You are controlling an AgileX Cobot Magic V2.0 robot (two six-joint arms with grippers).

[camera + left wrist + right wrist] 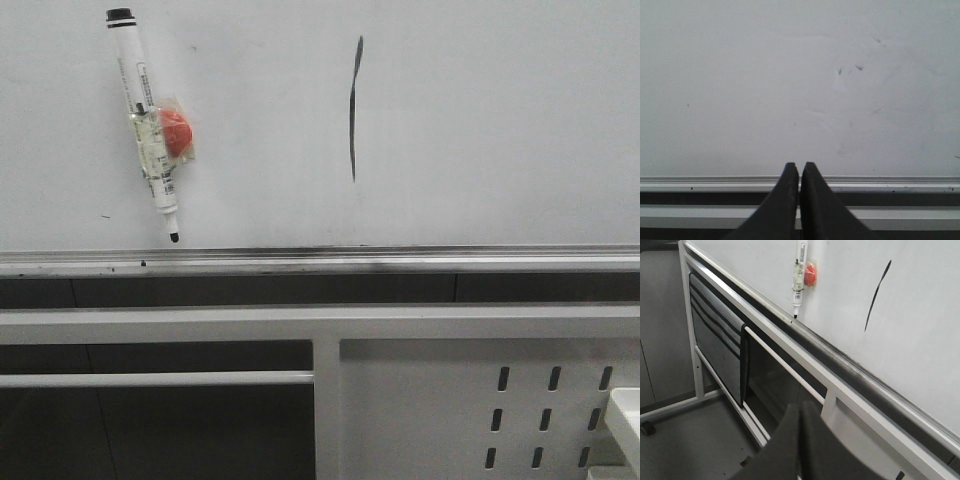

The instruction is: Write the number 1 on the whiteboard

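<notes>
Standing well apart from both closed jaws, the number 1.

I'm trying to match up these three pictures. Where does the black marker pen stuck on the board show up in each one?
Front view: the marker pen hangs tilted on the whiteboard, upper left, left of the number 1.
Left wrist view: not in it; only bare board above the shut left gripper.
Right wrist view: the pen is near the top centre.
Shared landmark: the silver rail along the board's bottom edge.
</notes>
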